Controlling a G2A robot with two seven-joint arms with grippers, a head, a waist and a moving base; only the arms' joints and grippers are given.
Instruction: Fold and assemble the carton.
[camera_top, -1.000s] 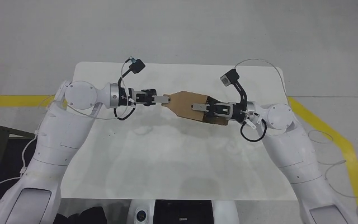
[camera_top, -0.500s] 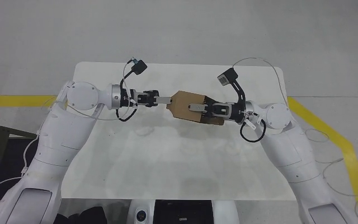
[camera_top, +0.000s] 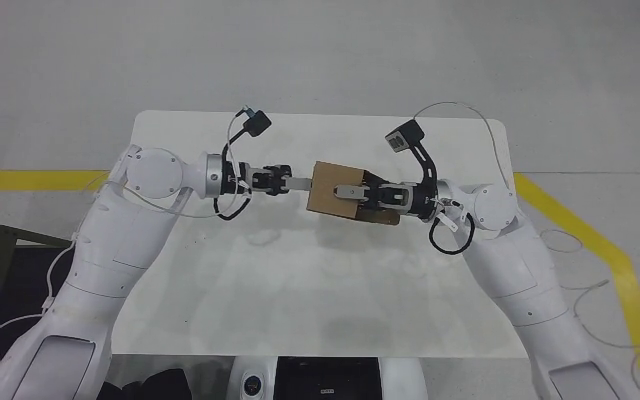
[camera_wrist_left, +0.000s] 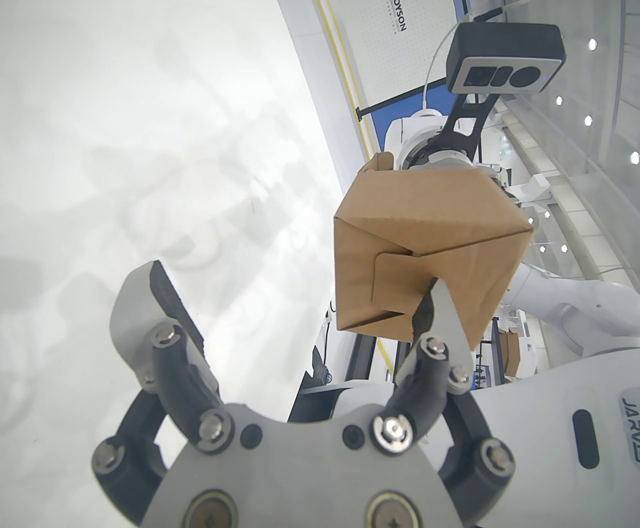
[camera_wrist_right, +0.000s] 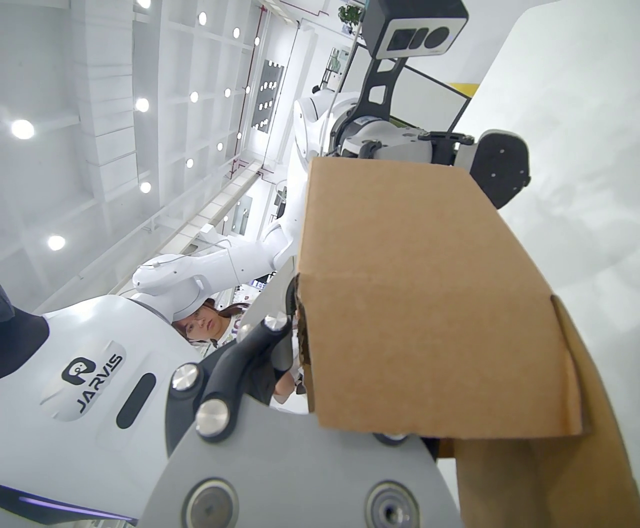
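A brown carton (camera_top: 335, 200) hangs above the middle of the white table (camera_top: 300, 300), held between both arms. My right gripper (camera_top: 352, 190) is shut on the carton's wall, one finger (camera_wrist_right: 272, 305) lying along the outside and the other hidden by cardboard. The end of the carton (camera_wrist_right: 425, 300) nearest that wrist still has a loose flap (camera_wrist_right: 550, 475). My left gripper (camera_top: 297, 183) stands open at the opposite end. One of its fingertips (camera_wrist_left: 437, 305) touches the folded-in end flaps of the carton (camera_wrist_left: 435, 235); the other finger (camera_wrist_left: 160, 295) is off to the side in free air.
The table's far edge (camera_top: 320, 114) lies just beyond the arms. Yellow floor tape (camera_top: 40, 180) runs past both sides of the table. Each arm carries a raised wrist camera (camera_top: 258, 123) above the carton's level.
The left gripper has moved right against the carton. The carton's left end, pointed a second ago, is now squared off with its flaps folded in.
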